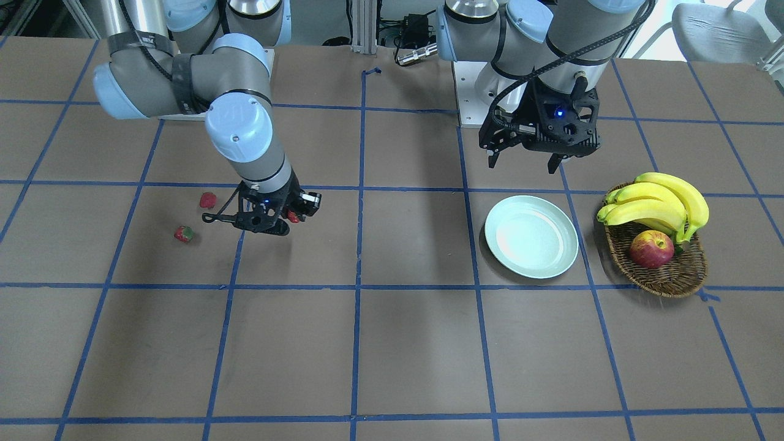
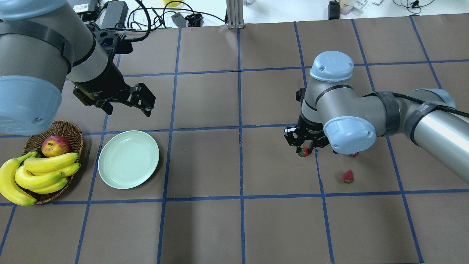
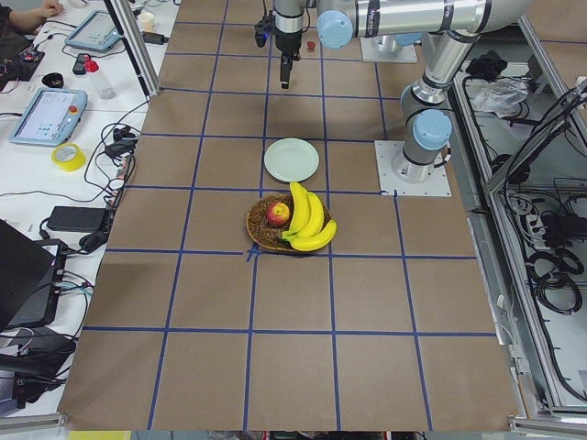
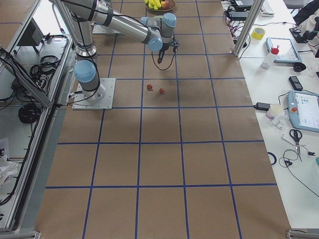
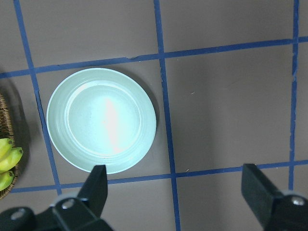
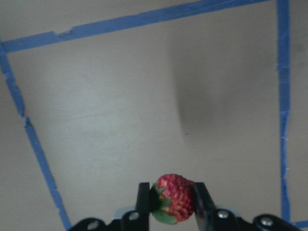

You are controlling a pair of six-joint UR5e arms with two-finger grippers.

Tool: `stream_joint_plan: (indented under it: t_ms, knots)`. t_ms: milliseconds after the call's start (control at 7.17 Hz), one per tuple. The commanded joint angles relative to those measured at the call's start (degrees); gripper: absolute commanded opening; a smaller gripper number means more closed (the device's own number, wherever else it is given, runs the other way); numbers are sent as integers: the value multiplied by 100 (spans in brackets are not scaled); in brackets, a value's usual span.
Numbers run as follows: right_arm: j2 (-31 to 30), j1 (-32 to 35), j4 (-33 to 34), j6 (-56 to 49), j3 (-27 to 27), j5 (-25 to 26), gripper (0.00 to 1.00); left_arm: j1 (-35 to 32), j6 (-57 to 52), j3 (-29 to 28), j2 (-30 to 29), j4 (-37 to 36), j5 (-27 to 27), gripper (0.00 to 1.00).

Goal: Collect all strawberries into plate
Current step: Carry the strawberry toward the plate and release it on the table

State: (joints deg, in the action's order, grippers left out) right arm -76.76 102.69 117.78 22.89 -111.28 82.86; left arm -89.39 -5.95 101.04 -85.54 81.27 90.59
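Strawberry point(image 6: 173, 197) is pinched in my right jaws, which are closed on it, and held off the worktop point(image 2: 205, 165) over its right half, mid-depth. The cap sits against one finger and the tip against the other, so the long axis runs crosswise between them. A second strawberry point(image 1: 207, 199) and a third strawberry point(image 1: 183, 234) lie nearby, toward the right edge. The plate point(image 2: 128, 159) is on the left half, with the basket point(image 2: 76, 137) just beside it, edge-side. My left jaws are spread wide, up near the plate. Bare worktop lies between the strawberry and the plate.

Overhead, front: steep down, opposite table point(image 2: 234, 220) edges. Sides: far, table ends. Wrists: close, downward. Shared plate point(image 2: 128, 159): overhead 9 o'clock, front 3 o'clock.
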Motion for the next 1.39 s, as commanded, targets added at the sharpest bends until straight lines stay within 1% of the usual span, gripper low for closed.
stream_joint_plan:
  t_ms: [0, 139, 279, 418, 558, 697, 837, 976, 1115, 1255]
  knots:
    - [616, 811, 219, 968, 745, -637, 40, 245, 84, -5, 2, 2, -6, 100]
    - [949, 1119, 550, 1077, 1018, -796, 40, 595, 42, -5, 2, 37, 3, 100]
    - [1362, 1418, 901, 1260, 1308, -868, 43, 824, -2, -5, 2, 46, -14, 100]
    - [1548, 1542, 922, 1262, 1433, -764, 54, 870, -3, 3, -7, 38, -58, 100]
    - [1533, 1544, 922, 1253, 1399, -719, 100, 871, -3, 12, -7, 11, -59, 100]
    - [1498, 1535, 835, 1201, 1373, -632, 100, 871, 6, 12, -7, 2, -59, 100]
    - [1297, 1500, 521, 974, 1372, 13, 100, 871, 67, 12, -7, -6, -67, 100]
    - [860, 1186, -352, 380, 1355, 498, 100, 871, 59, 3, -7, -6, -67, 100]
    - [438, 644, -874, 105, 1216, 590, 100, 871, 24, 3, -7, -6, -59, 100]
    - [-1, 142, -888, -385, 788, 1017, 100, 871, 41, 3, -7, -15, -59, 100]
